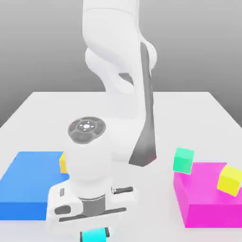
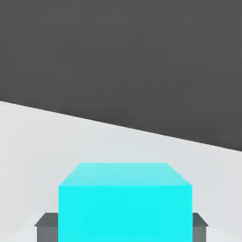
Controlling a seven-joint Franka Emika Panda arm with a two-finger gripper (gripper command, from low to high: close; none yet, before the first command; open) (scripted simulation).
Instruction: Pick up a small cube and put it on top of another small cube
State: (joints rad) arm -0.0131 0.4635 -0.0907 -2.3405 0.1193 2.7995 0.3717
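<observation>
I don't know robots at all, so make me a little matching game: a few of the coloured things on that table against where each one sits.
Things:
1. cyan cube
2. mint green cube
3. yellow cube
4. blue block

Places:
A. on the magenta block
B. between the gripper fingers
C. flat on the table at the exterior view's left
D. on the magenta block's far left corner

Pairs: 1-B, 2-D, 3-A, 4-C

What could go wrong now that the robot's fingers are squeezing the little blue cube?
1. The cyan cube sits between the gripper fingers right at the table's near edge; a weak grip might drop it off.
2. The mint cube sits on the magenta block's far left corner, so stacking on it could slide off.
3. A yellow cube lies nearby and might get bumped.
</observation>
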